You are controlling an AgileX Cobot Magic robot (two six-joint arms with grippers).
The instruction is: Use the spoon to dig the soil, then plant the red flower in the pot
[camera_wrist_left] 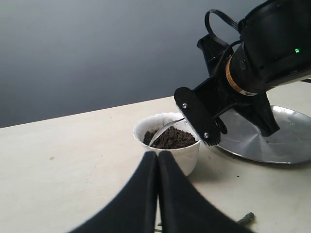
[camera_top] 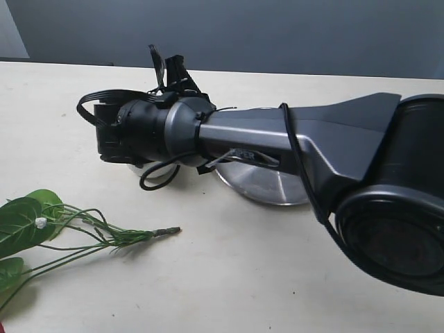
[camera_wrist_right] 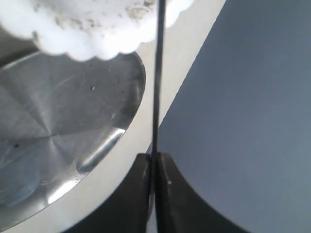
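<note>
The white pot (camera_wrist_left: 171,154) with a scalloped rim holds dark soil (camera_wrist_left: 174,139). My right gripper (camera_wrist_right: 154,156) is shut on the thin handle of the steel spoon (camera_wrist_right: 156,92). The spoon's bowl (camera_wrist_left: 162,132) is dipped into the soil at the pot's rim. In the exterior view the right arm (camera_top: 229,135) stretches leftward and hides the pot. My left gripper (camera_wrist_left: 158,156) is shut and empty, a short way in front of the pot. The red flower (camera_top: 104,234) lies on the table at the lower left; only its green stems and leaves show.
A large round steel plate (camera_top: 267,186) sits beside the pot, under the right arm. The flower's brownish stem tip (camera_wrist_left: 247,218) lies well below the left gripper. A grey wall stands behind the table's far edge.
</note>
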